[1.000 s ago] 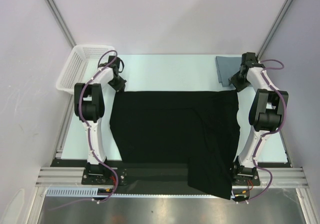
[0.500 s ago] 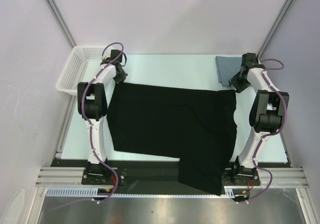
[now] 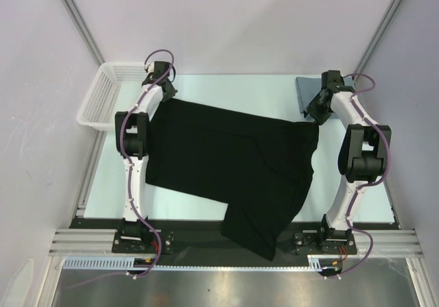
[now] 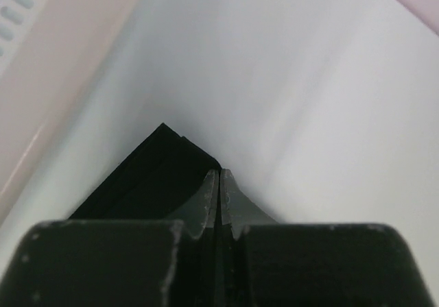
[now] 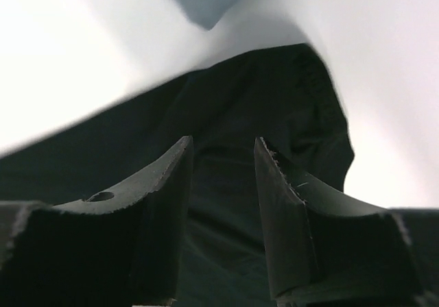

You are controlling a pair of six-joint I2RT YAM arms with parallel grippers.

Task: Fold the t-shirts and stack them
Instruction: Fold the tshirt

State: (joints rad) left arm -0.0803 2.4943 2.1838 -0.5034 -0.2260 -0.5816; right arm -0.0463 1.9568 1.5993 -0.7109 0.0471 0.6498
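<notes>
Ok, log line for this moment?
left claw: shut on black t-shirt far corner | right claw: open above it | grey-blue t-shirt: far right, apart | stack: not yet

The left arm [image 3: 132, 183] and right arm [image 3: 348, 190] are built alike: slim white link shells joined by bulky black joint housings, each mounted on a black base plate [image 3: 139, 240]. A purple cable [image 3: 123, 125] runs along each arm and loops free just behind the gripper. The left gripper [image 4: 219, 177] has matte black finger bodies with pale grey, scuffed tips. The right gripper [image 5: 223, 146] has dark curved fingers [image 5: 288, 211] with rough edges; one carries a small round hole.
</notes>
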